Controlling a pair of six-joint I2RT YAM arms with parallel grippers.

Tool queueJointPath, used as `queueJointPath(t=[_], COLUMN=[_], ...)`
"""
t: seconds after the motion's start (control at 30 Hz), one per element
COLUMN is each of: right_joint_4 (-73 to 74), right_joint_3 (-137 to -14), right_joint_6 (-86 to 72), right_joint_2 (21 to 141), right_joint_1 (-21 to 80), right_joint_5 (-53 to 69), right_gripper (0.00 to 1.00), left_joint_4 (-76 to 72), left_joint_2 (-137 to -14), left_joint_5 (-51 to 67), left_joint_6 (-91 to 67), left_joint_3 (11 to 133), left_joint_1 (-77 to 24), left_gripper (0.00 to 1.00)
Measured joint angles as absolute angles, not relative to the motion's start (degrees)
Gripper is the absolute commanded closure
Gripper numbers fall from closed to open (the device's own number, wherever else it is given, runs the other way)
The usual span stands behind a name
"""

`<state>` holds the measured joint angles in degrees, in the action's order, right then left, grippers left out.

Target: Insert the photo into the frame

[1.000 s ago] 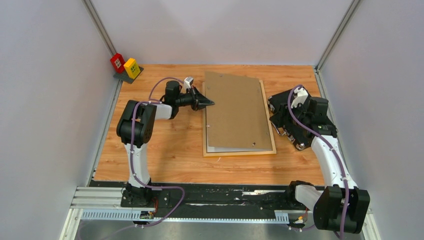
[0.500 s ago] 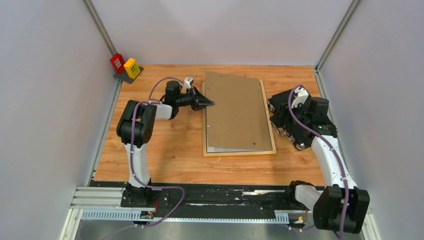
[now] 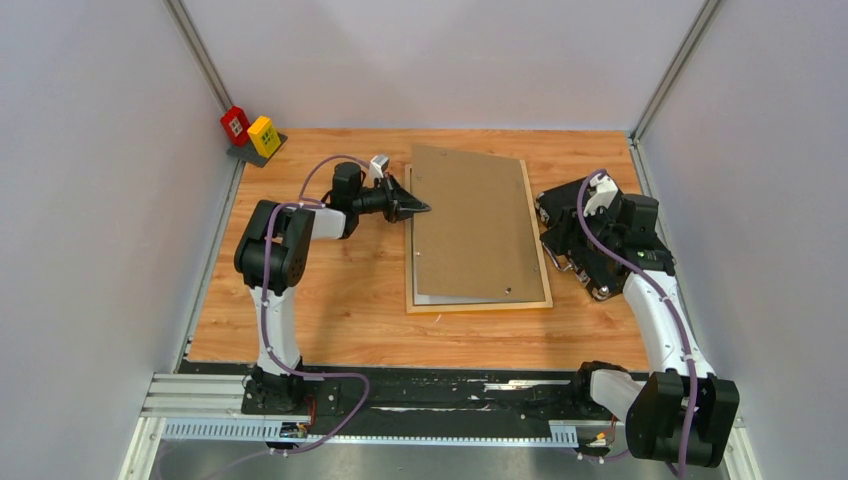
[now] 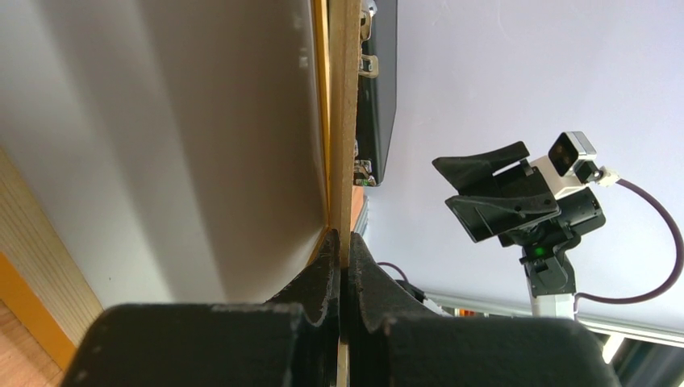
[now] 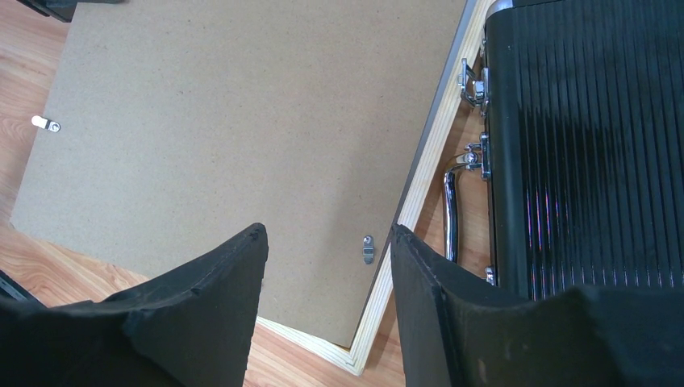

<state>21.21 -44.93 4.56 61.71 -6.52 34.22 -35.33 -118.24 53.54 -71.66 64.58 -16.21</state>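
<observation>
Because the left tool [image 4: 340, 242] clenches just the thin edge of the skewed backing board [image 3: 470, 225], it could slip and shove the photo [image 3: 440, 298] lying in the frame [image 3: 480, 305] on the worktop [image 3: 330, 300]; the right tool [image 5: 328, 234] hangs released.

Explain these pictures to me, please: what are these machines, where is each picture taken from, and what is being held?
These are two robot arms bolted to a table. One picture looks down from above; the other two come from cameras on the wrists. A wooden frame lies flat, with a brown backing panel askew on it and a pale sheet, likely the photo, beneath. A black case sits at the right; red and yellow blocks stand far left. The left gripper pinches the panel's edge; the right gripper is open, empty.
</observation>
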Motion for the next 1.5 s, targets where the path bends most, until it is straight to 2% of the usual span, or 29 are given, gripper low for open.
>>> queueJointPath(t=[1.5], right_joint_4=[22.06], right_joint_3=[-44.93], right_joint_6=[4.60], right_joint_2=[61.73], right_joint_1=[-7.01], right_joint_5=[35.07], right_gripper=[0.43], left_joint_4=[-34.50], left_joint_2=[-120.75], left_joint_5=[53.74], left_joint_6=[-71.68], left_joint_3=[66.54], left_joint_1=[-16.40], left_gripper=[1.00])
